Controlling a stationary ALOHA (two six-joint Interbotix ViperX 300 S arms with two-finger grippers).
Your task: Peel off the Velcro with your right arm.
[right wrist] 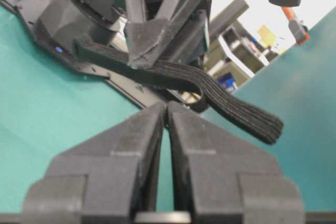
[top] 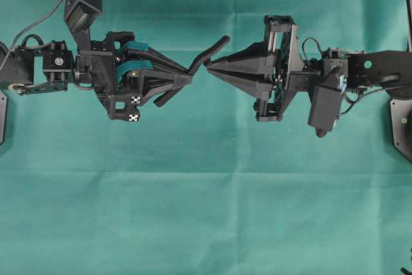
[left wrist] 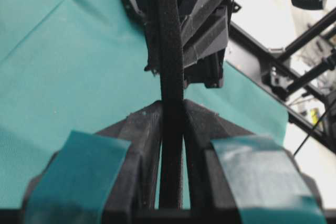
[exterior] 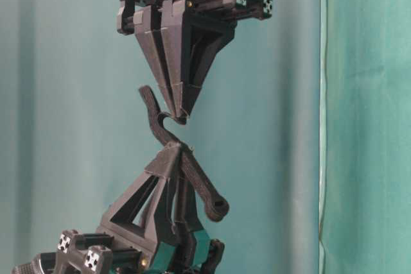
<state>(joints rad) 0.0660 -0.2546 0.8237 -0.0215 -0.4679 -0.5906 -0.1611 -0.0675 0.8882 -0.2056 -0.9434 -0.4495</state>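
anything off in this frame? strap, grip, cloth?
Nothing damaged or spilled. The Velcro is clamped mid-length in the left gripper, and both ends stick out free. One layer curls toward the shut right gripper, whose tips pinch that curl in the table-level view. The green cloth shows fold creases only.

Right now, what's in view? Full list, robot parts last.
Velcro: 1, black, held in the air between the two grippers; one layer curls away toward the right gripper's tips.
Cloth: 1, teal-green, covers the table.
Left gripper: 1, black with teal finger pads and white X-marked tags, left of centre, shut on the Velcro.
Right gripper: 1, plain black, right of centre, jaws shut; tips at the peeled layer, and the table-level view suggests it is pinched.
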